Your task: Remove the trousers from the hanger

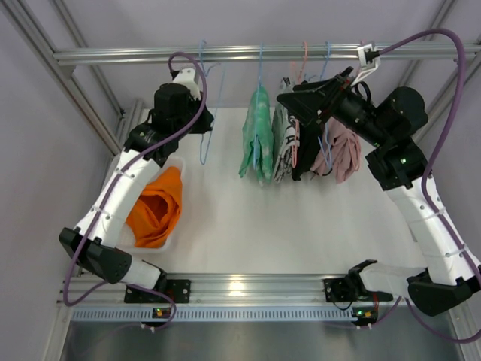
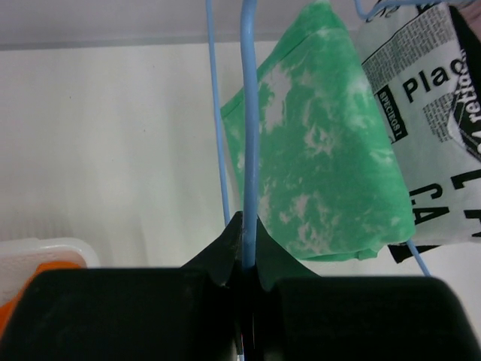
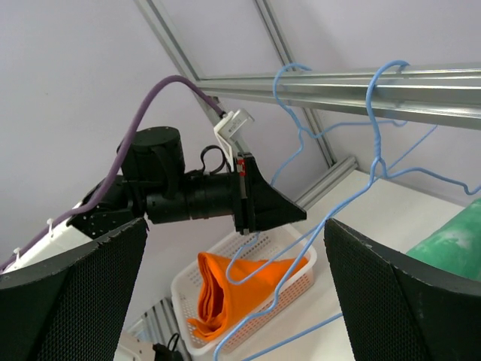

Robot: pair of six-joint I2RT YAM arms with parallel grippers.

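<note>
The orange trousers [image 1: 155, 208] lie bunched in a white basket [image 1: 174, 167] by the left arm, off the hanger; they also show in the right wrist view [image 3: 240, 297]. The bare light-blue hanger [image 1: 204, 143] hangs by its hook from the top rail. My left gripper [image 1: 201, 114] is shut on its wire, and up close the jaws pinch the blue hanger [image 2: 249, 150] wire. My right gripper [image 1: 299, 101] stands open, high among the hanging clothes, nothing between its fingers [image 3: 83, 301]. From there the left gripper [image 3: 274, 210] shows holding the hanger [image 3: 289, 75].
A metal rail [image 1: 248, 54] runs across the back. On it hang a mint-green garment [image 1: 257, 139], a print garment [image 2: 440, 113], a pale pink garment [image 1: 342, 154] and further wire hangers [image 3: 379, 113]. Frame posts stand at both sides.
</note>
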